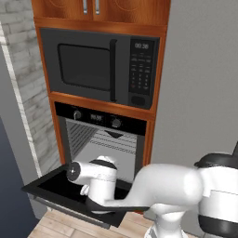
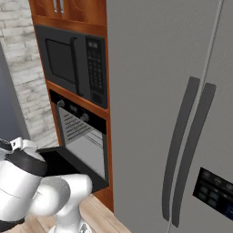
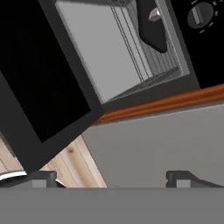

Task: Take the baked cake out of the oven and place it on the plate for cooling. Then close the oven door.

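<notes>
Oven: black built-in wall oven (image 1: pixel 104 135) with two knobs and small display, under a dark microwave with keypad (image 1: pixel 102 67), in an orange-brown wooden cabinet column (image 1: pixel 151 139); cavity light grey, wire racks visible inside.
Oven door: wide black panel with dark glass (image 1: pixel 60 186), dropped open and lying flat toward the near side, in front of the cavity.
Cake: cannot make it out; in the hand view a dark tapered shape with a pale spot (image 3: pixel 151 22) sits inside the cavity by the racks, could be the cake or not, cannot tell.
Plate: nothing to report, no position to give.
Pincer: two dark tips (image 3: pixel 111 179) at the bottom of the hand view, well apart, nothing between them; hand hangs over the open door, near its right end.
Handling guess: cake looks small, probably light, soft and crumbly; take it low at the sides with a gentle squeeze, keep it level.
Surface: pale wooden plank floor (image 1: pixel 56 225) below the door.
Room: grey fridge with two long dark handles (image 2: pixel 191 136) right of the cabinet; whitish brick wall (image 1: pixel 25 83) on the left.
</notes>
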You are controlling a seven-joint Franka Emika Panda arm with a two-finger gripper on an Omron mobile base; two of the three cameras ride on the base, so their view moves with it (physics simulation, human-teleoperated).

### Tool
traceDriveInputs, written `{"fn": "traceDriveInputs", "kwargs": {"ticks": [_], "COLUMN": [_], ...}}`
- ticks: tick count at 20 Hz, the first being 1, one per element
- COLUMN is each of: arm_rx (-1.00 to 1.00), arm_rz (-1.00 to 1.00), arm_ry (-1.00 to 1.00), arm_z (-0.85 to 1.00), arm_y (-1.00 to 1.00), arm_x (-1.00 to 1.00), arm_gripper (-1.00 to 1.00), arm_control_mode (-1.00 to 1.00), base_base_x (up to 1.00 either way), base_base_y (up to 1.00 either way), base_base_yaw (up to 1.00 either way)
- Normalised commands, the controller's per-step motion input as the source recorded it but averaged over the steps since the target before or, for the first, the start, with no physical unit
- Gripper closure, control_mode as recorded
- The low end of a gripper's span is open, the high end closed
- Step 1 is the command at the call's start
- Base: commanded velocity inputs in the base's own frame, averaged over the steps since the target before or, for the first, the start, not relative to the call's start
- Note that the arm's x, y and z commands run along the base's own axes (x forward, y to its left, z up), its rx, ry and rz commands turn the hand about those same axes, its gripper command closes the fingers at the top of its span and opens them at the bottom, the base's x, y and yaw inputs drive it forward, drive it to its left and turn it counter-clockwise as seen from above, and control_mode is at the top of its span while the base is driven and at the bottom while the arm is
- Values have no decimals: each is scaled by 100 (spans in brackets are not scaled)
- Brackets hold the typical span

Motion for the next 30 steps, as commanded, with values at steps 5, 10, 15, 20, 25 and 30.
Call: {"fn": "traceDriveInputs", "kwargs": {"ticks": [5, 10, 15, 20, 25, 30], "arm_rx": [-21, -4, -13, -6, 0, 0], "arm_rz": [-3, -1, 0, 0, -9, -5], "arm_ry": [0, 14, 0, -1, 0, -3], "arm_z": [17, 48, 2, 0, -5, -20], "arm_y": [-1, 0, -18, -31, -31, -11], "arm_x": [19, 34, 32, 36, 36, 45], "arm_gripper": [-100, -100, -100, -100, -100, -100], "arm_control_mode": [-100, -100, -100, -100, -100, -100], "base_base_x": [0, 0, 0, 0, 0, 0], "base_base_y": [0, 0, 0, 0, 0, 0], "base_base_yaw": [0, 0, 0, 0, 0, 0]}}
